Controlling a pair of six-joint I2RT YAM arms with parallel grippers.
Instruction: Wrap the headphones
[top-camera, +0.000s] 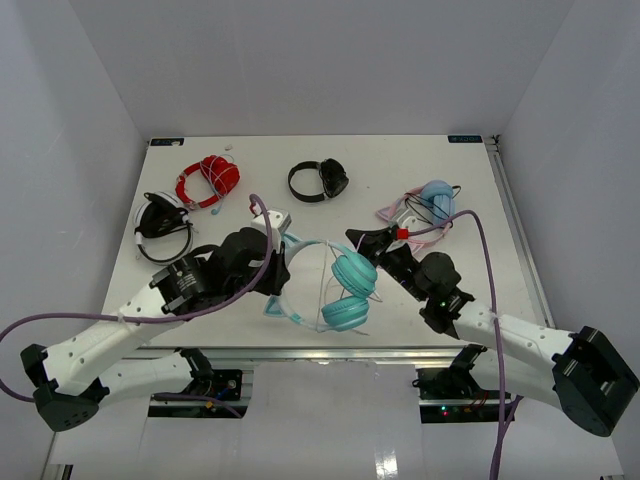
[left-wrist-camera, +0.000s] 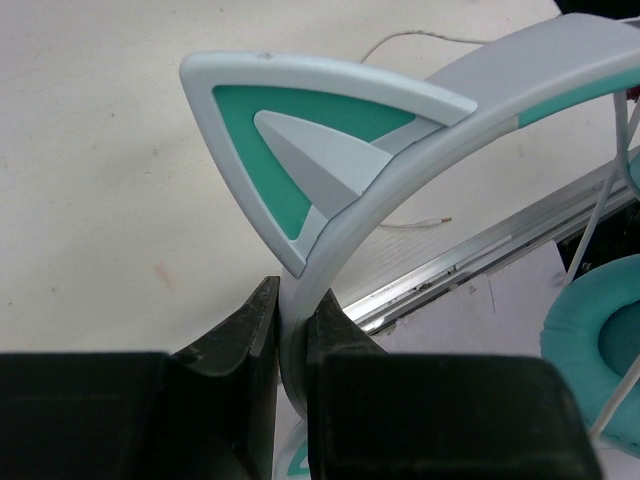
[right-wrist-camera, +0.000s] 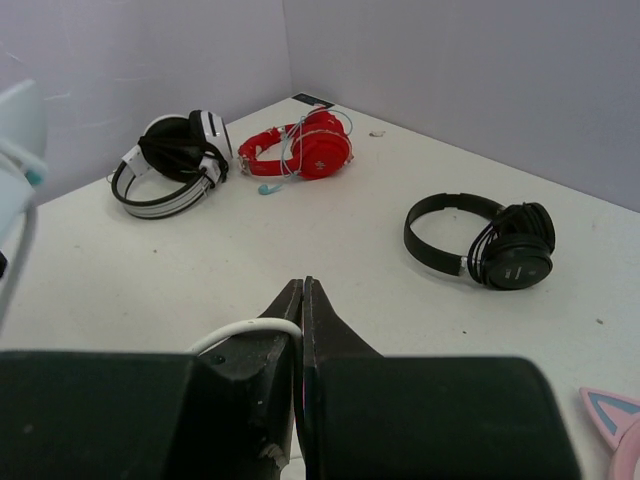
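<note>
Landmark: the black headphones (top-camera: 320, 181) (right-wrist-camera: 485, 240), lying toward the back of the bench (top-camera: 470, 290).
Headphones: the teal headphones (top-camera: 352, 273) are nearer than the landmark, close to the bench's front edge. The two round cups are stacked one in front of the other, just right of the left tool.
Headband: the white-and-teal headband (left-wrist-camera: 440, 110) arches up from the left tool's fingers, with one cat ear (left-wrist-camera: 300, 130) standing just above the grip.
Left tool: the left tool (top-camera: 272, 262) (left-wrist-camera: 290, 310), nearer than the landmark and slightly left of it, is clamped on the headband. Its dark fingers (left-wrist-camera: 240, 330) press both faces of the band.
Right tool: the right tool (top-camera: 358, 237) (right-wrist-camera: 303, 292), nearer than the landmark and slightly right of it, has its jaws pressed together. The thin white cable (right-wrist-camera: 245, 327) curves into the seam between them and looks pinched there.
Red headphones: the red headphones (top-camera: 208, 180) (right-wrist-camera: 300, 150) lie left of the landmark, wound with their own cord.
Black-and-white headphones: the black-and-white headphones (top-camera: 163, 222) (right-wrist-camera: 170, 165) lie left of the landmark and nearer, beyond the red pair.
Pink-and-blue headphones: the pink-and-blue headphones (top-camera: 430, 205) lie right of the landmark and a little nearer, just behind the right tool.
</note>
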